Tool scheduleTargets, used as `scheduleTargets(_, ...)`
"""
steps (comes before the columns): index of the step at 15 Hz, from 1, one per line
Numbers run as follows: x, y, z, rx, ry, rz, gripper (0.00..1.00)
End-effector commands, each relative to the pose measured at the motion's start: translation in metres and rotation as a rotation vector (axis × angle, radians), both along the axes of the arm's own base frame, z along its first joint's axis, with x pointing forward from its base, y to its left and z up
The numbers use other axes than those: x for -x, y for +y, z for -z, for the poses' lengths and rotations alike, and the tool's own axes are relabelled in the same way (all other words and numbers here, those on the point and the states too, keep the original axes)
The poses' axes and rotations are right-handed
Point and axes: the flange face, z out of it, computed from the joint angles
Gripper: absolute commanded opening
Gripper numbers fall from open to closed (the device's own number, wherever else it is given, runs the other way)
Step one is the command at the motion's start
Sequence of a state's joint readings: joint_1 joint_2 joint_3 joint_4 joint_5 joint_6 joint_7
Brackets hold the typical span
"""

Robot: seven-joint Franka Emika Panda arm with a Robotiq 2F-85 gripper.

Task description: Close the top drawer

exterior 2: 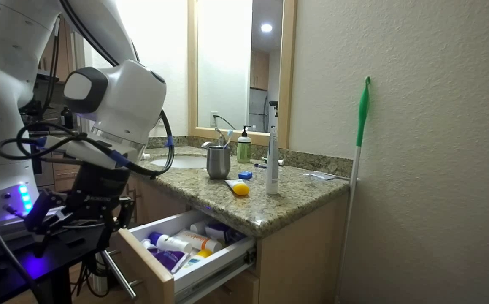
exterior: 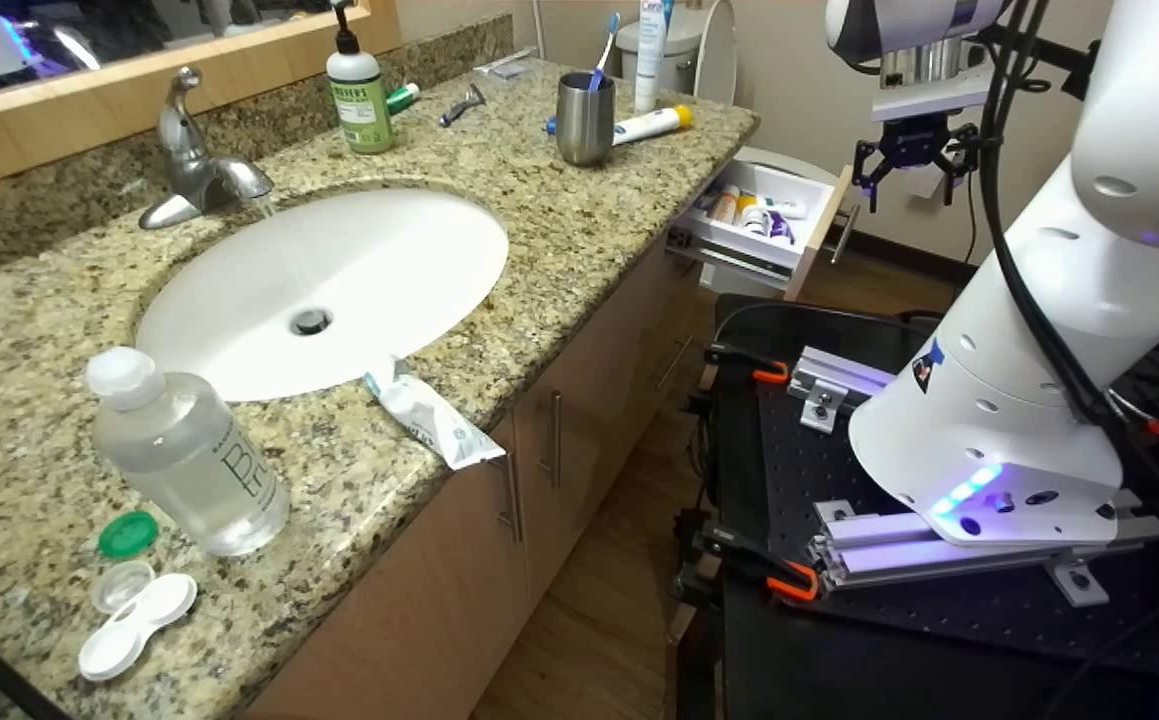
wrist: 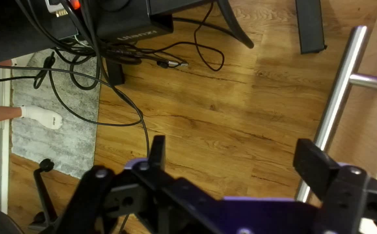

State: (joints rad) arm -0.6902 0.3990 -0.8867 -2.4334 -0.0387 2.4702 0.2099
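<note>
The top drawer (exterior: 819, 235) (exterior 2: 147, 261) is pulled out from the vanity in both exterior views. It has whitish inner walls and a light wooden front, with several tubes and packets (exterior: 764, 215) (exterior 2: 198, 240) inside. A metal bar handle (exterior: 846, 232) (exterior 2: 117, 274) is on its front and also shows in the wrist view (wrist: 338, 94). My gripper (exterior: 914, 190) (exterior 2: 71, 249) is open and empty, pointing down on the outer side of the drawer front. In the wrist view (wrist: 230, 146) one finger overlaps the handle; I cannot tell whether they touch.
The granite counter (exterior: 579, 270) overhangs the drawer. A steel cup (exterior: 585, 125), a standing tube (exterior 2: 272, 164) and a yellow-capped tube (exterior 2: 239, 187) stand or lie near its end. The robot's black table (exterior: 769, 640) faces the vanity. Cables (wrist: 123, 97) lie on the floor.
</note>
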Motion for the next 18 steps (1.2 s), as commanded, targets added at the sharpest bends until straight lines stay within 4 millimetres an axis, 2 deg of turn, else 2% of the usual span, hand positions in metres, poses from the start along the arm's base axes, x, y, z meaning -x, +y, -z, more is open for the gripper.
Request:
scheduleTargets(1,0.002,-0.002,0.004,0.004,0.006,0.007,1.00)
scheduleTargets(6,-0.009,-0.024,0.022,0.056,-0.014,0.133,1.00)
scheduleTargets(11,-0.006,-0.065,0.047,0.128,-0.036,0.288,1.00)
scheduleTargets(14,-0.006,-0.091,0.042,0.200,-0.126,0.327,1.00)
scheduleTargets(18,-0.014,-0.112,0.043,0.274,-0.278,0.342,1.00)
